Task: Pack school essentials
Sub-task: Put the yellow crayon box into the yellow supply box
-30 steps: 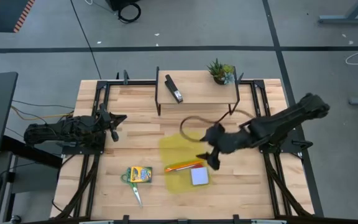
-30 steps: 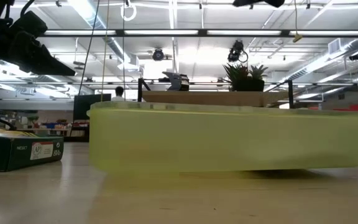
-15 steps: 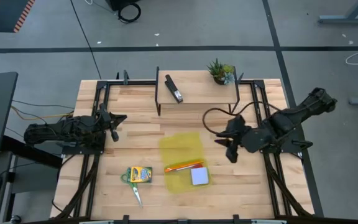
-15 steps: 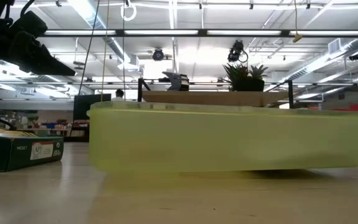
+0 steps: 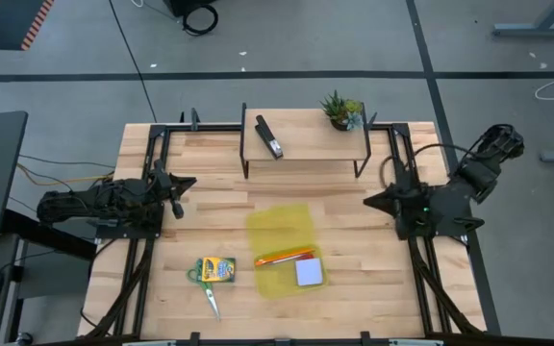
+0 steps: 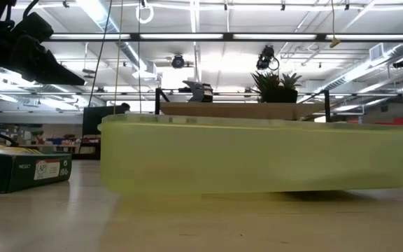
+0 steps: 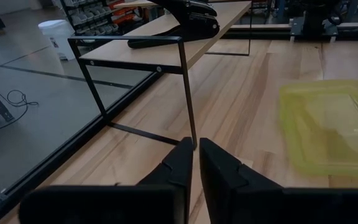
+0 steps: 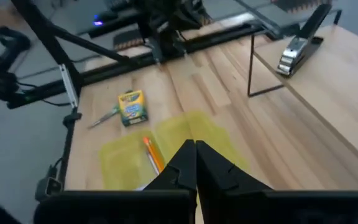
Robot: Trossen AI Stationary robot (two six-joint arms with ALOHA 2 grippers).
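Note:
A translucent yellow tray (image 5: pixel 279 234) lies mid-table, with orange pencils (image 5: pixel 287 257) and a pale square notepad (image 5: pixel 309 273) in its near end. Left of it the yellow-green crayon box (image 5: pixel 216 269) rests on the green-handled scissors (image 5: pixel 206 290). My right gripper (image 5: pixel 368 202) is shut and holds nothing. It hangs above the table near the right edge, clear of the tray. In the right wrist view the gripper (image 8: pixel 195 157) looks over the tray (image 8: pixel 197 127), pencils (image 8: pixel 151 153) and crayon box (image 8: pixel 132 107). My left gripper (image 5: pixel 190 182) waits shut at the left, as the left wrist view (image 7: pixel 195 163) also shows.
A raised wooden shelf (image 5: pixel 306 144) on thin black legs stands at the table's far side, carrying a black stapler (image 5: pixel 270 137) and a small potted plant (image 5: pixel 342 111). Black rails run along both sides of the table. In the low view the tray's wall (image 6: pixel 257 157) fills the middle.
My right gripper has drawn back from above the tray's near right part toward the table's right edge, rising a little and turning. Its fingers, spread at first, have come together with nothing between them. The tray and its contents have stayed where they were.

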